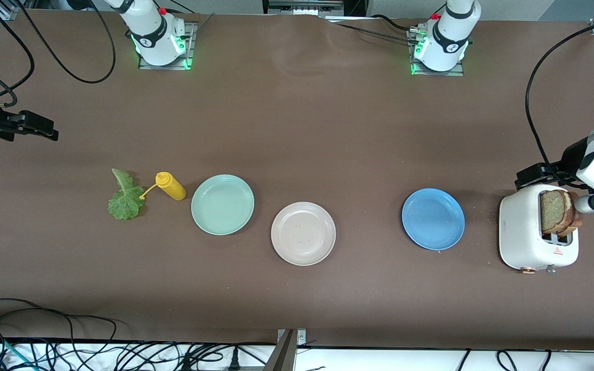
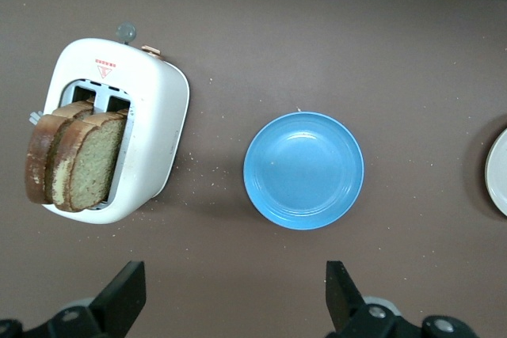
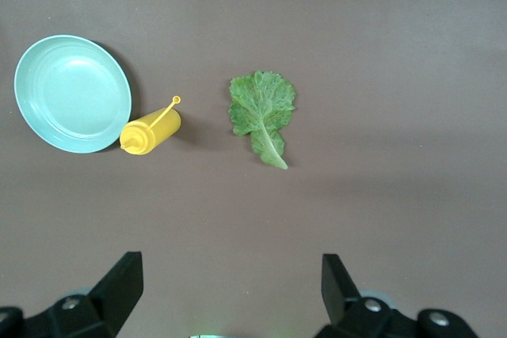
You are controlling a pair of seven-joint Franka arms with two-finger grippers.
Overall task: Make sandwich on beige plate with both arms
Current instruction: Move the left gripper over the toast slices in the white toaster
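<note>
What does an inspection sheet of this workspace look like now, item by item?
Surface: brown table, crumbs near the toaster.
Job's things: beige plate bare; two bread slices upright in the white toaster; lettuce leaf flat on the table.
Clutter: yellow squeeze bottle lying between leaf and mint-green plate; blue plate, nothing on it.
End effectors: left end effector open, above table beside toaster; right end effector open, above table near the leaf.
Cables: black cables along the table edge nearest the front camera.
Surroundings: two other robot arms at the table's far edge.
</note>
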